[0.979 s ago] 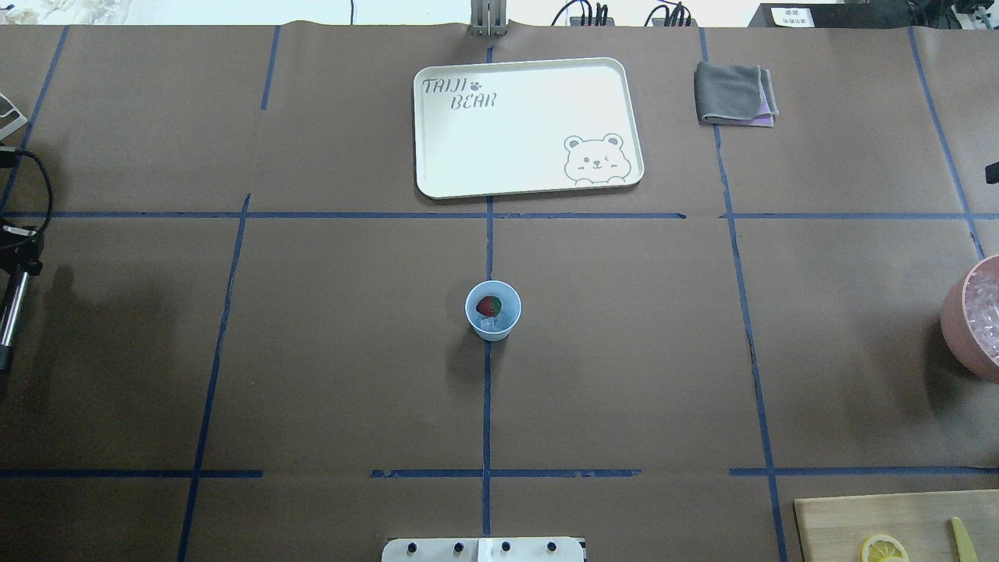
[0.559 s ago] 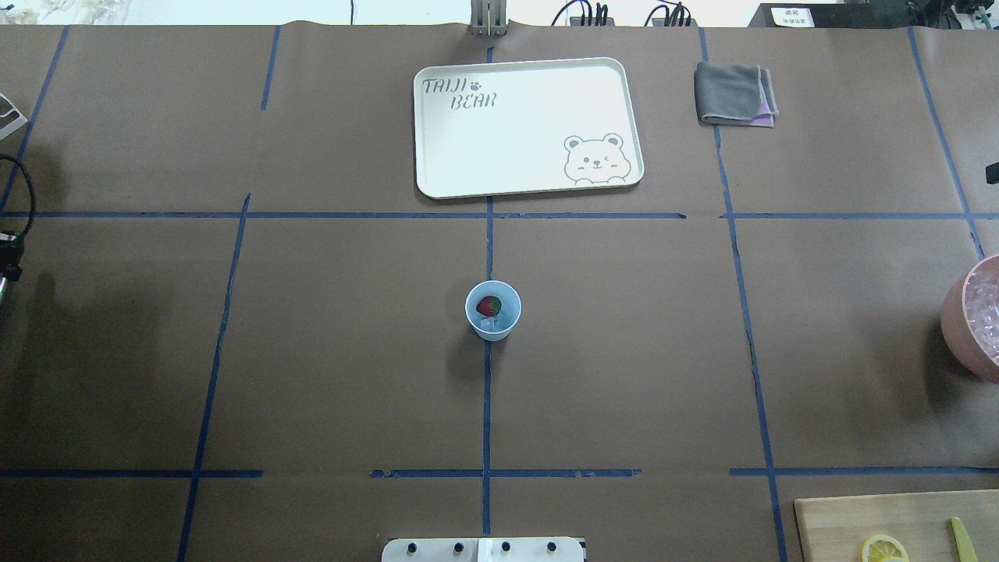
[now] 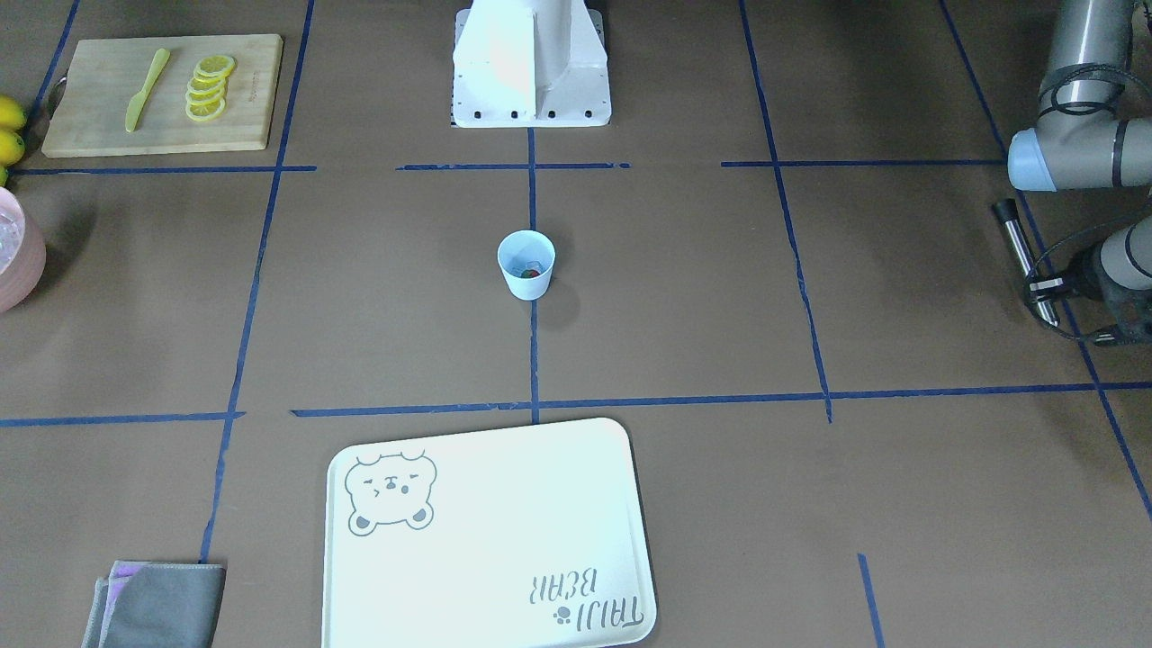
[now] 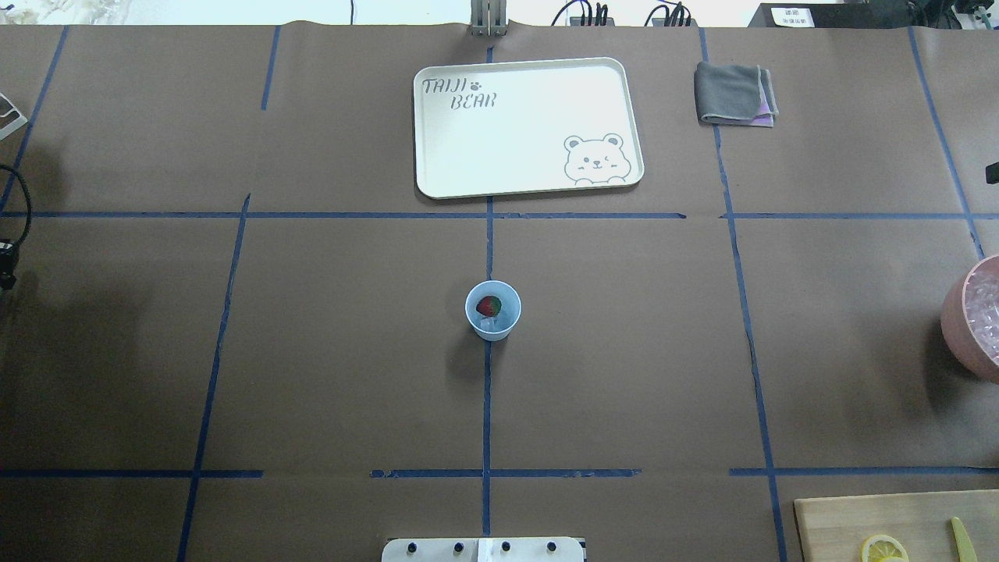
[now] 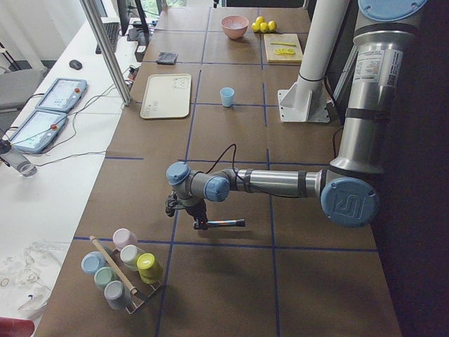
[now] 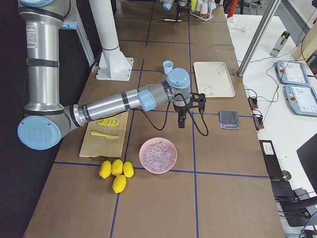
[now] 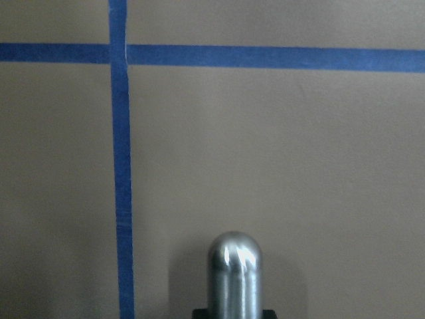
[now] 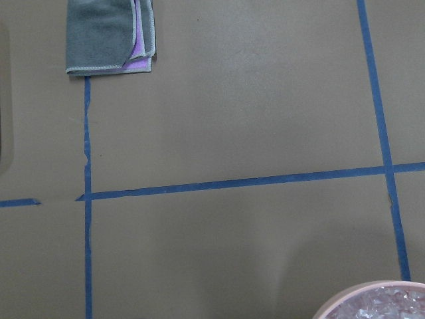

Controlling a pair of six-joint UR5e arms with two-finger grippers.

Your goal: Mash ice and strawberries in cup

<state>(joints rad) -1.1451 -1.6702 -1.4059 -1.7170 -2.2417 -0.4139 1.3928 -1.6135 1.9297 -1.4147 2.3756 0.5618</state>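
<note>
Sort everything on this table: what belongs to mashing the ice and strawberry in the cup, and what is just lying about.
Job: cup, strawberry and ice inside it, metal rod in the left tool.

Lying about: tray, folded cloth, pink bowl, cutting board, lemon slices, green knife, lemons.

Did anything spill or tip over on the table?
Nothing stands out. The cup stands upright with the strawberry and ice inside, nothing spilled around it; the left gripper holds a metal masher off at the side.
</note>
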